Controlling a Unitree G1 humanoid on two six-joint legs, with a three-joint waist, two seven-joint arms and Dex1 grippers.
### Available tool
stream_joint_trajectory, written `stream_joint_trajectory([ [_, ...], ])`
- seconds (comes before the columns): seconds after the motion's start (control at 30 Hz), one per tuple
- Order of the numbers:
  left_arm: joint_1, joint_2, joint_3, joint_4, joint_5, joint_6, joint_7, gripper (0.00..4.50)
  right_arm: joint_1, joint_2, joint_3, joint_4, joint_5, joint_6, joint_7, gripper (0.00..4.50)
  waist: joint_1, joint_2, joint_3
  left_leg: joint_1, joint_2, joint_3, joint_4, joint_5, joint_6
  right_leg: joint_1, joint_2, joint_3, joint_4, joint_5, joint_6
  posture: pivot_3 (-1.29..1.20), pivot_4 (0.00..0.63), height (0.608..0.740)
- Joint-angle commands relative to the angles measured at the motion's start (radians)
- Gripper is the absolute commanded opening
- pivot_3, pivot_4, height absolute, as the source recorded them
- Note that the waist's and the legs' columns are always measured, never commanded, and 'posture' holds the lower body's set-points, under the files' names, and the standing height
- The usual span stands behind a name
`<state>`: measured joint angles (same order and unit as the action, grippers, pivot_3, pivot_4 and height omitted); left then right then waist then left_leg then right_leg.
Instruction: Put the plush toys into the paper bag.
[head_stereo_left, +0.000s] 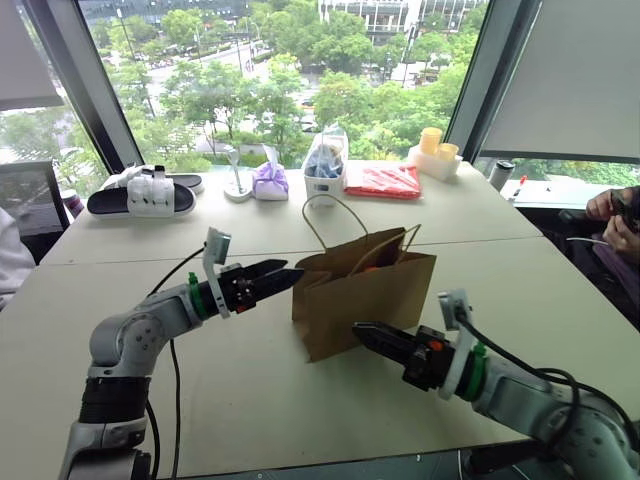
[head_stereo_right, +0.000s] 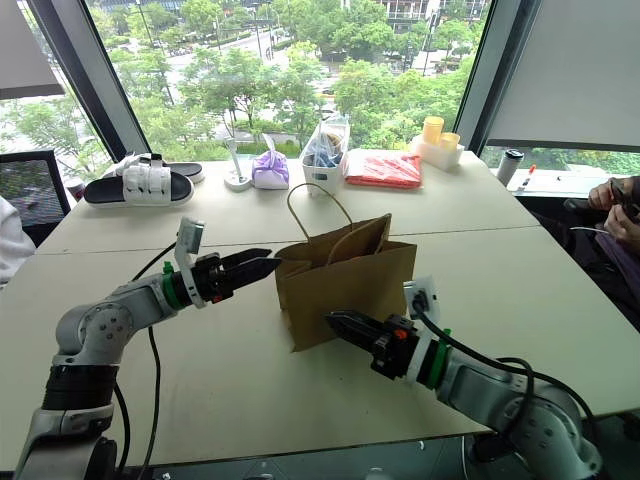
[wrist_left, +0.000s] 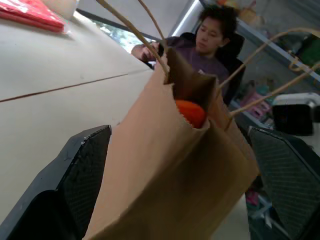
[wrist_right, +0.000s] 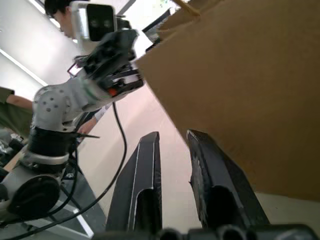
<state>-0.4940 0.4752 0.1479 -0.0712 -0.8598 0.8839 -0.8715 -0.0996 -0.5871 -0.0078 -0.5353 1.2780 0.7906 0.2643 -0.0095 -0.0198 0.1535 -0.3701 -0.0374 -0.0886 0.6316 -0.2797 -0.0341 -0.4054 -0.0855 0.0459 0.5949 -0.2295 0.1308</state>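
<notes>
Paper bag (head_stereo_left: 362, 288) stands upright mid-desk (head_stereo_left: 250, 400), mouth open, cord handles (head_stereo_left: 335, 215) looping up. Orange plush toy (wrist_left: 191, 112) sits inside near the rim, visible through the mouth from the left wrist view. Can't see the green one in any view; it may be lower in the bag, can't tell.

Left gripper (head_stereo_left: 282, 276) is at the bag's left edge, level with the rim, fingers (wrist_left: 82, 172) spread wide on either side of the bag's narrow end, not clamped on it. Right gripper (head_stereo_left: 367, 333) is low at the bag's front face, fingers (wrist_right: 145, 185) nearly together with a thin gap, holding nothing.

Handling, my read: bag is light, thin kraft, creases and tips easily when nudged; a side push from either gripper would slide or topple it. Best hold is the rim fold or the handles, not the flat wall. Toys are soft and light, compress under a pinch, won't slip; grab across the body.

Behind: slippers (head_stereo_left: 140, 195), purple bundle (head_stereo_left: 270, 181), clear bag (head_stereo_left: 326, 160), red pack (head_stereo_left: 383, 180). Well clear.
</notes>
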Motion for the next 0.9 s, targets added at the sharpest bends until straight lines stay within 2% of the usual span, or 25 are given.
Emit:
stream_joint_trajectory([
  [0.03, 0.026, 0.042, -0.024, -0.068, -0.007, -0.007, -0.069, 4.50, -0.037, 0.037, 0.011, 0.031, -0.071, -0.014, -0.006, 0.79, -0.002, 0.000, 0.000, 0.000, 0.000, 0.000, 0.000, 0.000, 0.000, 0.000, 0.000, 0.000, 0.000, 0.000, 0.000, 0.00, 0.150, 0.740],
  [0.3, 0.076, 0.050, -0.105, -0.150, 0.054, -0.068, -0.086, 4.50, -0.072, 0.109, 0.012, 0.079, -0.165, -0.003, -0.003, 0.79, -0.001, 0.000, 0.000, 0.000, 0.000, 0.000, 0.000, 0.000, 0.000, 0.000, 0.000, 0.000, 0.000, 0.000, 0.000, 0.00, 0.150, 0.740],
  [0.6, 0.041, -0.007, -0.165, -0.089, 0.210, -0.227, -0.029, 4.50, -0.071, 0.141, 0.003, 0.071, -0.164, 0.033, 0.018, 0.79, -0.002, 0.000, 0.000, 0.000, 0.000, 0.000, 0.000, 0.000, 0.000, 0.000, 0.000, 0.000, 0.000, 0.000, 0.000, 0.00, 0.150, 0.740],
  [0.7, 0.019, -0.047, -0.173, -0.077, 0.229, -0.242, 0.002, 3.68, -0.036, 0.122, -0.015, 0.040, -0.141, 0.050, 0.036, 0.76, 0.001, 0.000, 0.000, 0.000, 0.000, 0.000, 0.000, 0.000, 0.000, 0.000, 0.000, 0.000, 0.000, 0.000, 0.000, 0.00, 0.150, 0.740],
  [0.87, -0.015, -0.083, -0.202, -0.057, 0.258, -0.253, 0.006, 1.40, -0.001, 0.115, -0.040, 0.009, -0.127, 0.061, 0.039, 0.76, -0.001, 0.000, 0.000, 0.000, 0.000, 0.000, 0.000, 0.000, 0.000, 0.000, 0.000, 0.000, 0.000, 0.000, 0.000, 0.00, 0.150, 0.740],
  [0.9, -0.020, -0.087, -0.207, -0.054, 0.263, -0.256, 0.005, 0.81, 0.008, 0.114, -0.045, 0.001, -0.121, 0.063, 0.038, 0.76, -0.002, 0.000, 0.000, 0.000, 0.000, 0.000, 0.000, 0.000, 0.000, 0.000, 0.000, 0.000, 0.000, 0.000, 0.000, 0.00, 0.150, 0.740],
])
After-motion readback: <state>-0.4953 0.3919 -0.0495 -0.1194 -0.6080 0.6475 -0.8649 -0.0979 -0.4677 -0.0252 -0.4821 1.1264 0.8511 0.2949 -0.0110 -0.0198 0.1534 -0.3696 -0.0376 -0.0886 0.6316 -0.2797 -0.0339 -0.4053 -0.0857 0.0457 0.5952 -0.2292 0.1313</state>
